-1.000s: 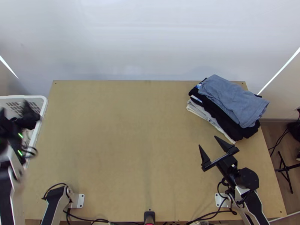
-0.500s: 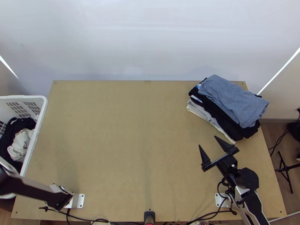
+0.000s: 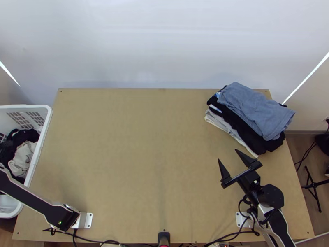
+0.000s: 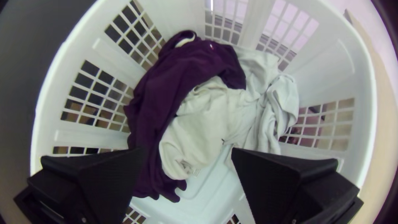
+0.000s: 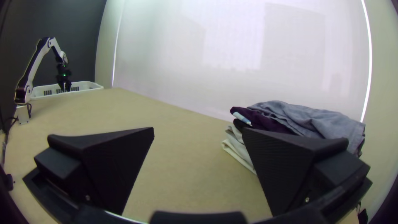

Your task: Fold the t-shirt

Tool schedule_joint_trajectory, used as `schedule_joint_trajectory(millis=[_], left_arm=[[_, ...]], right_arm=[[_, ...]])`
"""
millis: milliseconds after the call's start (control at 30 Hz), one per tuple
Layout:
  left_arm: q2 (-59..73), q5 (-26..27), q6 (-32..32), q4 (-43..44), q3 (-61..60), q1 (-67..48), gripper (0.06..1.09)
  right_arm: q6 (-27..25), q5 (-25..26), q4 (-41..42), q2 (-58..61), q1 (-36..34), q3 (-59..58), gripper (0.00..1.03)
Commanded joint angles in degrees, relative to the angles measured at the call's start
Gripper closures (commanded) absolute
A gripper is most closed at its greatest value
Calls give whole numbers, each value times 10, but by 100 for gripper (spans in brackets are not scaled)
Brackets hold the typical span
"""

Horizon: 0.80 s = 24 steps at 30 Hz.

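Bunched in the white basket at the table's left are a dark garment (image 3: 20,137) and a pale one (image 3: 22,158); which is a t-shirt I cannot tell. In the left wrist view the dark cloth (image 4: 166,87) looks purple beside the pale cloth (image 4: 211,120). My left gripper (image 4: 188,155) is open over the basket, nothing held between its fingers. My right gripper (image 3: 227,155) stands open above the table's right part, just nearer than the folded stack; in the right wrist view my right gripper (image 5: 199,132) has nothing between its fingers.
A stack of folded clothes, blue-grey on top (image 3: 255,109), lies at the table's back right corner. The white basket's rim (image 3: 41,142) runs along the left edge of the wooden table (image 3: 135,156). Cables lie along the near edge.
My left arm has swung away toward the lower left, uncovering the basket's clothes in the top view. The right arm and the folded stack have stayed still.
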Motion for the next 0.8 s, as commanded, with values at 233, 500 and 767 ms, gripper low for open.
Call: schedule_joint_trajectory(millis=[233,500,767], left_arm=[[206,-7,41,96,94,-1,11],[223,41,42,70,87,-9,29],[140,104,-2,34,75,-8,105]], right_arm=[[1,0,0,0,0,0,4],[1,0,0,0,0,0,4],[1,0,0,0,0,0,4]])
